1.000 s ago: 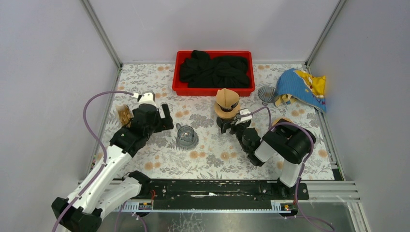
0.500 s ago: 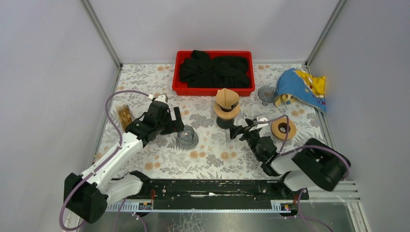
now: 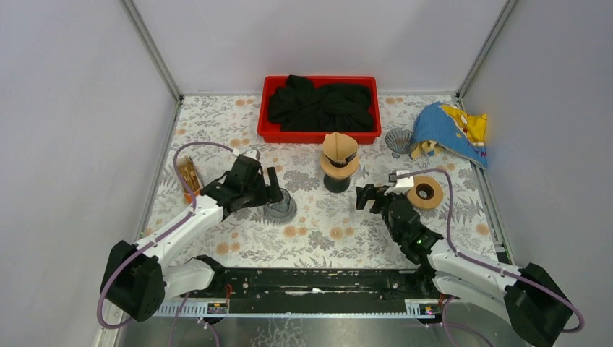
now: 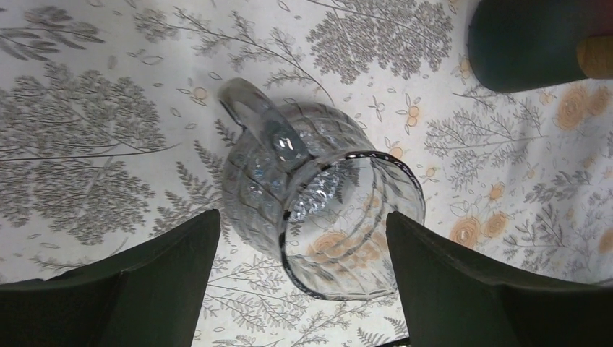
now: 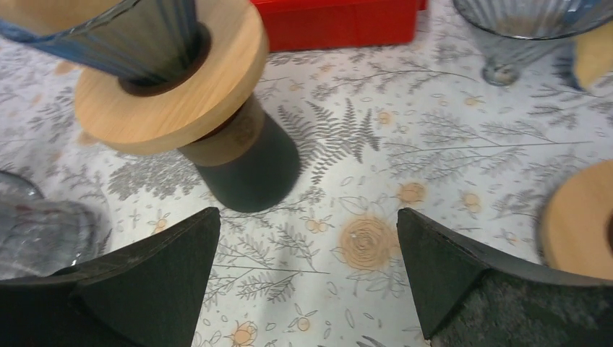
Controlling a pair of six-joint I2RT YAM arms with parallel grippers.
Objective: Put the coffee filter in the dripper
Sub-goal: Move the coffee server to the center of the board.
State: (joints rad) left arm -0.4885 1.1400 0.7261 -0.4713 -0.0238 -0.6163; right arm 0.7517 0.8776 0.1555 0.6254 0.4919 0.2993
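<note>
Left fingers (image 4: 148, 278): spread wide, one on each side of a ribbed glass mug (image 4: 289, 181) that stands on the floral surface (image 3: 325, 238). Whether either finger touches the glass cannot be told; no grip shows.

Right fingers (image 5: 137, 282): also wide apart and holding nothing. They are low over the surface and point toward the dark base (image 5: 249, 166) of the dripper stand, near it but apart.

Coffee filter (image 3: 340, 147): tan paper sitting inside the dripper (image 5: 137, 36), a blue-grey ribbed cone held in a wooden collar (image 5: 181, 87) on top of the dark base. It stands mid-surface, just in front of the red tray (image 3: 269, 131). From above the filter looks open and cupped, its rim rising a little above the cone; how snugly it lies against the ribs is not visible.

Progress, as a judgement: the placing looks done, since the filter is in and neither set of fingers is on it. At most a seating check remains.

A second glass dripper (image 3: 398, 140) stands empty farther right.
</note>
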